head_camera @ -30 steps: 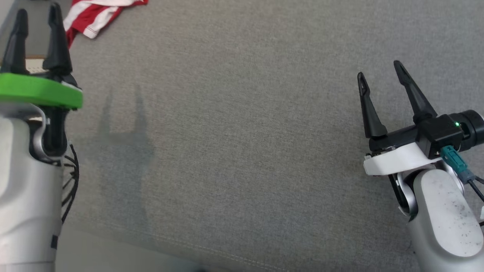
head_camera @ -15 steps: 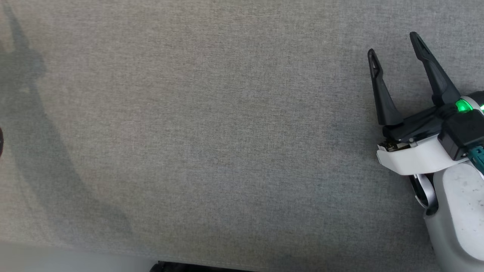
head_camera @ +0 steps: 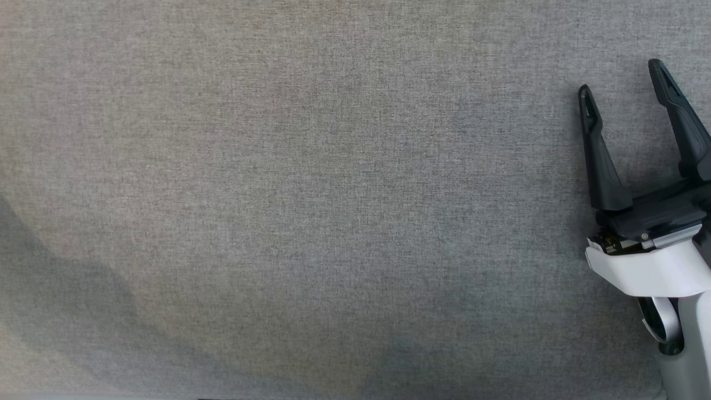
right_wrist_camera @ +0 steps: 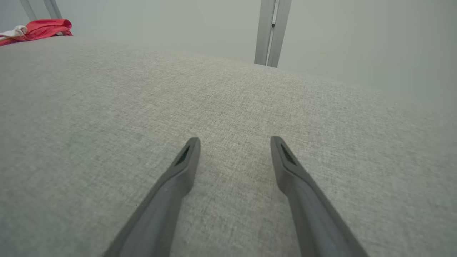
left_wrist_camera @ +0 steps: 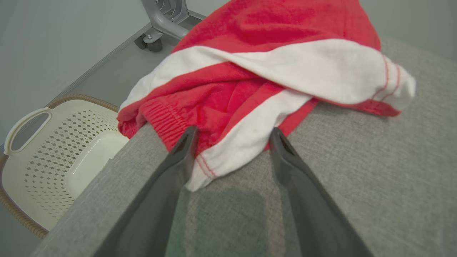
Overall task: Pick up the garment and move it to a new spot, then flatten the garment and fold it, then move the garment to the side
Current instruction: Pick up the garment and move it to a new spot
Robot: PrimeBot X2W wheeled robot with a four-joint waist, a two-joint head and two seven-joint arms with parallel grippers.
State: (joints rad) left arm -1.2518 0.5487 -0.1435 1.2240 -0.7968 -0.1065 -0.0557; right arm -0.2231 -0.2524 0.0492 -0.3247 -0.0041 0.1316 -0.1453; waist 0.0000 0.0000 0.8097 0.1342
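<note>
Head view is panning across the grey cushion [head_camera: 278, 194] as the left gripper [left_wrist_camera: 232, 131], fingers apart, is nearing the red-and-white striped shorts [left_wrist_camera: 250, 89] for pick-up, the right gripper [head_camera: 619, 78] idling, fingers likewise spread.

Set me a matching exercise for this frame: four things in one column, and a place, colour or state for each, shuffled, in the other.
1 garment
2 basket
3 left gripper
4 right gripper

A cream, perforated, beyond the grey surface's edge
B open over bare surface
C red and white, bunched at the surface's edge
D open, jaws flanking the garment's near edge

Pairs: 1-C, 2-A, 3-D, 4-B
</note>
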